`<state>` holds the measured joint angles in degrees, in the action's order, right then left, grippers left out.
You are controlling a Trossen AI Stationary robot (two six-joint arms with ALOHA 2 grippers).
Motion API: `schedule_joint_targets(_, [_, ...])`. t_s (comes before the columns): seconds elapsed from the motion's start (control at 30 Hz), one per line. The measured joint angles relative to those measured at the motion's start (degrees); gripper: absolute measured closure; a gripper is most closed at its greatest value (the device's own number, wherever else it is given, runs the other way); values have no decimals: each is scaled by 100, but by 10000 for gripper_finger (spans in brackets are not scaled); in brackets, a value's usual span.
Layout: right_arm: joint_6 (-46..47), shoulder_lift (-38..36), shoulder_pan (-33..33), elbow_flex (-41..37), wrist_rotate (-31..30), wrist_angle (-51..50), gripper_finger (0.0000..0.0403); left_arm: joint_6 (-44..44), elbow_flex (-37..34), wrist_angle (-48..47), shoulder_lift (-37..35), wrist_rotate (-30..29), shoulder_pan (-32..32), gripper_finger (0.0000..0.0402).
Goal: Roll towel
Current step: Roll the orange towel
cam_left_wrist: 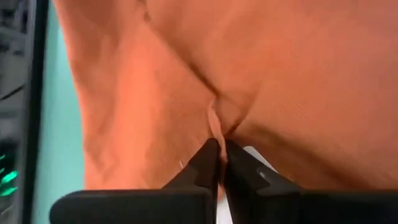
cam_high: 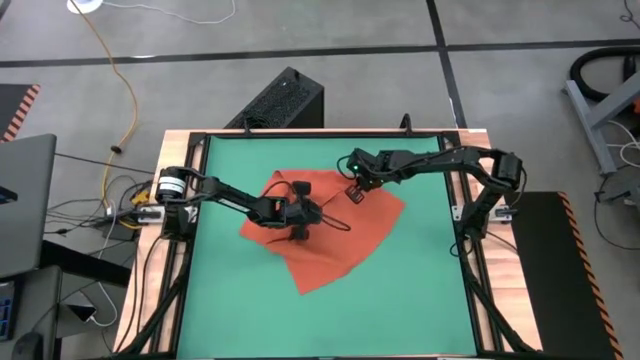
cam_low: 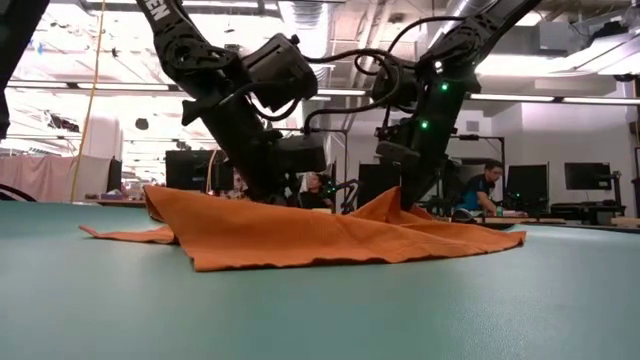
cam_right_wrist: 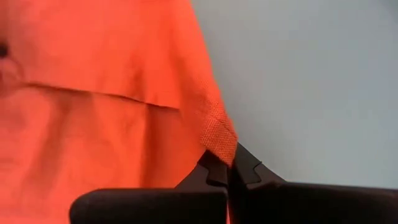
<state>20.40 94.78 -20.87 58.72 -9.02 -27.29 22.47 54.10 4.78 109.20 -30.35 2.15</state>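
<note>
The orange-red towel (cam_high: 345, 245) lies spread and creased on the green mat (cam_high: 425, 295), resting on its underside; it also shows in the low view (cam_low: 330, 238). My left gripper (cam_high: 300, 231) is down on the towel's left-middle part and shut on a pinched-up bit of cloth. My right gripper (cam_high: 354, 193) is at the towel's far edge and shut on it. A small white patch (cam_left_wrist: 254, 155) shows beside the left fingers. My left gripper pinches a small raised fold (cam_left_wrist: 215, 123) in the towel's surface between its two fingertips, coming from above. The cloth around the fold puckers toward the fingers and the rest lies on the mat. My right gripper pinches the towel's hemmed corner (cam_right_wrist: 217, 135) on its far edge between its fingertips, from above. That corner is drawn up into a small peak (cam_low: 388, 203) while the rest of the towel stays on the mat.
A dark frame (cam_high: 190, 200) runs around the mat. A black box (cam_high: 285, 100) stands beyond the far edge and a laptop (cam_high: 20, 200) to the left. People sit at desks (cam_low: 488, 188) in the room behind. Bare mat (cam_high: 250, 310) lies near the front edge.
</note>
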Motion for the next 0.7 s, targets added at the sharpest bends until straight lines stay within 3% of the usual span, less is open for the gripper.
schedule_joint_targets(0.33, [0,0,14,0,-2,7,383,-69,433,-1692,-1004,-505,-254,401])
schedule_joint_targets(0.7, [-425,-294,142,1,-61,-102,284,225,447,-2246,-1926,-566,498,401])
